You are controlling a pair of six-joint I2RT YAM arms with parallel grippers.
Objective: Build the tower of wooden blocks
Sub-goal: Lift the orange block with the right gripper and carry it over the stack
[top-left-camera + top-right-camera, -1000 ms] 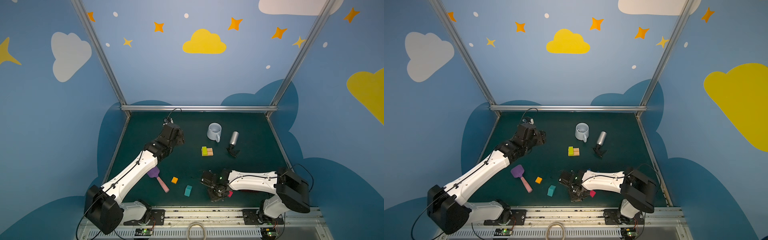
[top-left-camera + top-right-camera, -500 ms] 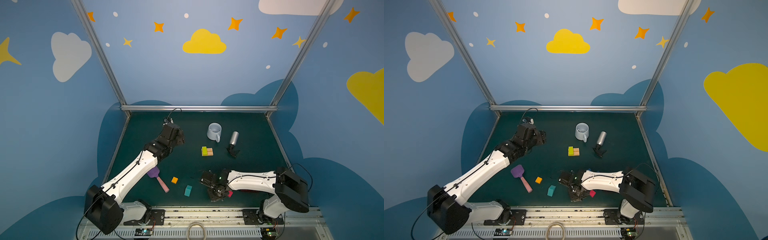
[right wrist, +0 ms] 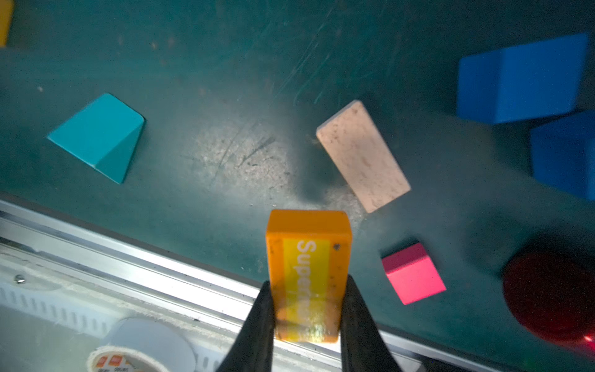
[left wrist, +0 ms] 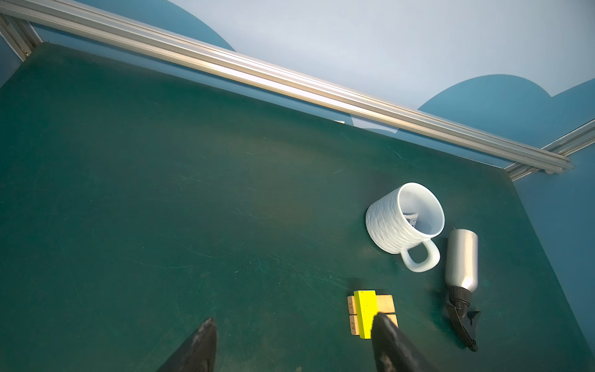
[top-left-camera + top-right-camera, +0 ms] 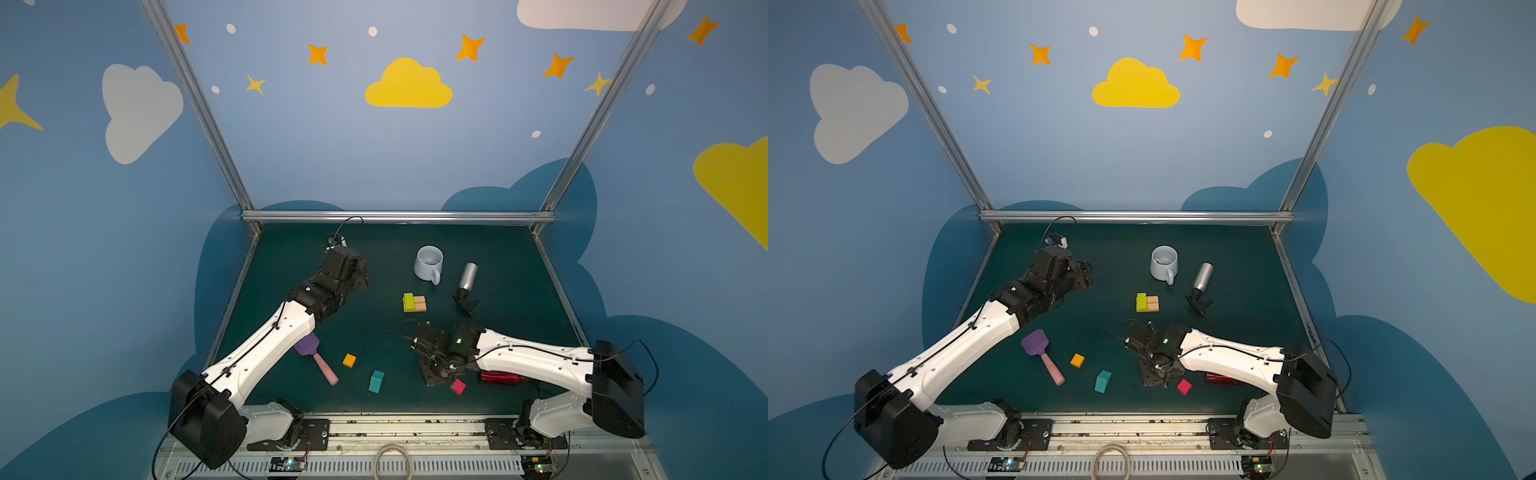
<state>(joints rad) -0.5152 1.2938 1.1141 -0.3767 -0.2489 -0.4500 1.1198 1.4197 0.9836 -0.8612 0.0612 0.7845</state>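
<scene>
Right gripper clamped on the orange bar, jaws on its two long sides, near the front edge of the table; whether the bar is clear of the surface, cannot tell; left gripper released, jaws wide and empty, hovering over the back-left part of the table; tower only begun, mid-table, just in front of the white mug: tan bars side by side, yellow-green bar lying across one end; loose toward the front edge: teal peaked piece, pale bar, pink cube, blue cubes, orange cube; step in hand, as judged: pick-up of the orange bar for the second layer; next move calls for a lift, a carry to mid-table, turning the bar parallel to the yellow-green bar, then setting it on the bare part of the tan bars without nudging what is placed.
</scene>
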